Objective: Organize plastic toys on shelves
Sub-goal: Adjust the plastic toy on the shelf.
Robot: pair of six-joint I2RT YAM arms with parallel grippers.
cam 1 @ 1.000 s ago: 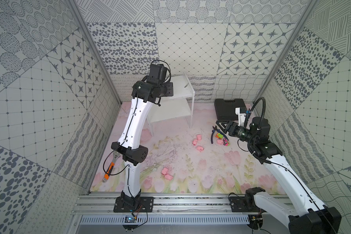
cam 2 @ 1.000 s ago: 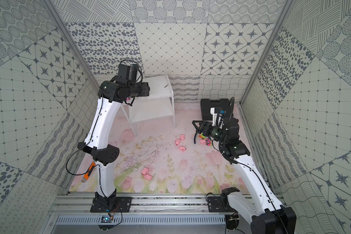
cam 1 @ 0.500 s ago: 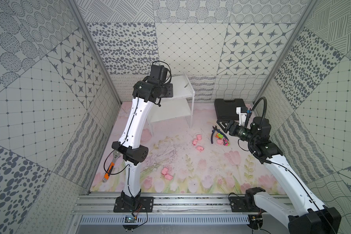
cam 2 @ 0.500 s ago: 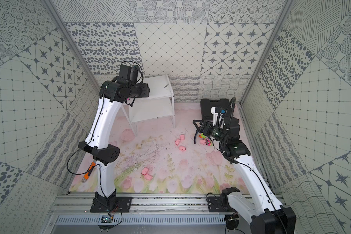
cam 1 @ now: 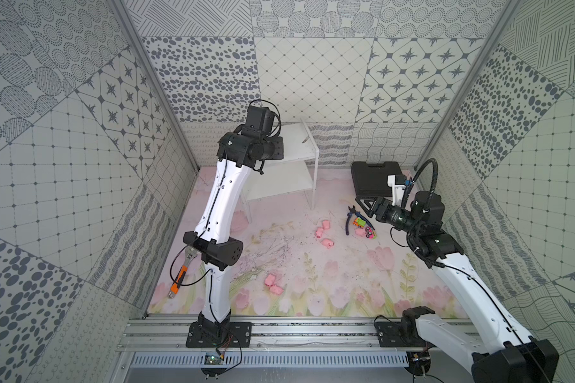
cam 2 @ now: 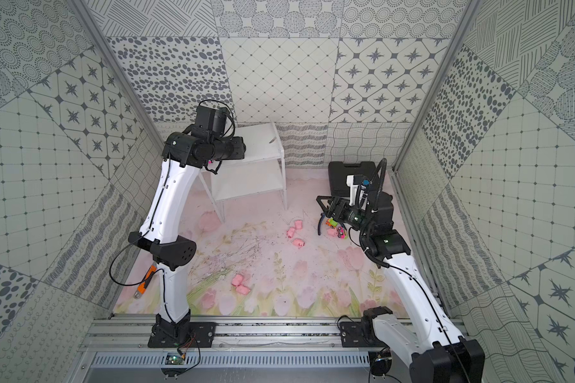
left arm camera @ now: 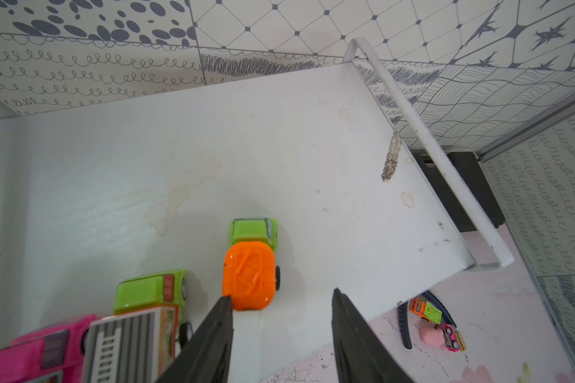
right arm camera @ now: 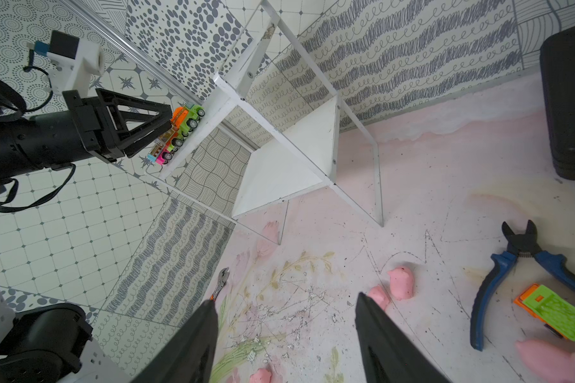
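Note:
My left gripper [left arm camera: 281, 295] hovers over the top board of the white shelves [left arm camera: 279, 149], open, with nothing between its fingers. An orange-and-green toy car [left arm camera: 251, 265] sits on the board just past one fingertip. A green-and-grey truck [left arm camera: 150, 291] and a pink car [left arm camera: 37, 348] stand beside it. My right gripper [right arm camera: 285, 300] hangs open over the floor mat, holding nothing. Near it lie two pink pigs [right arm camera: 400, 282], another pig [right arm camera: 545, 361] and an orange-and-green car [right arm camera: 555, 315]. Two more pigs [cam 1: 273, 283] lie toward the front. The lower shelf board [right arm camera: 279, 172] is bare.
Blue-handled pliers [right arm camera: 498, 275] lie next to the cars on the mat. A black case [cam 1: 372, 175] stands at the back right, behind the right arm. An orange-handled wrench [cam 1: 180, 275] lies by the left wall. Patterned walls close in three sides.
The left gripper's fingers have drawn a little closer together above the top shelf. Both arms have stayed nearly still.

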